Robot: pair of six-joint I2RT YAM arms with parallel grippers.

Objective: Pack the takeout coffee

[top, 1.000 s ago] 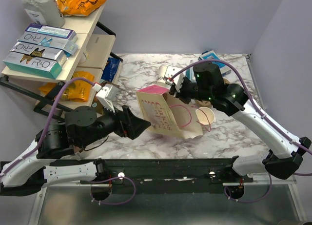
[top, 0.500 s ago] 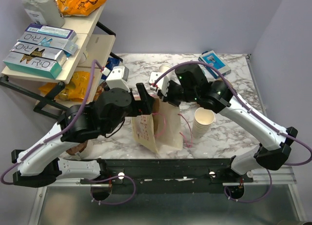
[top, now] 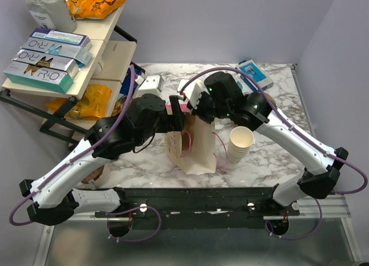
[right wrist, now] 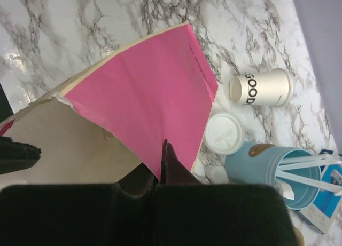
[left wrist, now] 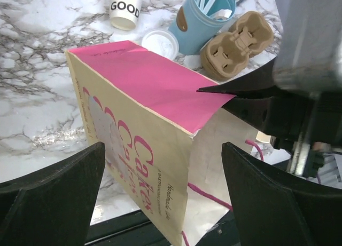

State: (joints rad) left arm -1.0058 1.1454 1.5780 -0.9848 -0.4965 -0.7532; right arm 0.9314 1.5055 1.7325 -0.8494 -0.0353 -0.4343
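Observation:
A cream paper bag [top: 193, 145] with pink lettering and a pink inner flap [right wrist: 144, 91] stands upright at the table's middle. My right gripper [right wrist: 165, 150] is shut on the flap's edge at the bag's top [left wrist: 144, 80]. My left gripper [left wrist: 163, 192] is open, with its fingers on either side of the bag's near upper corner and apart from it. The takeout coffee [right wrist: 264, 87], a white cup lettered GOOD [left wrist: 125, 6], lies on its side beyond the bag. A round white lid [right wrist: 224, 133] sits beside it; what is under the lid is hidden.
A light-blue mug [left wrist: 200, 16] with white sticks and a brown pulp cup carrier [left wrist: 238, 43] stand behind the bag. A stack of cream cups [top: 241, 142] is right of the bag. A blue box [top: 253, 72] lies far right, and a shelf [top: 69, 47] of packets is at the left.
The bag went from lying tilted to standing upright under the right gripper. The left arm moved level toward the back of the table until its open jaws reached the bag's top.

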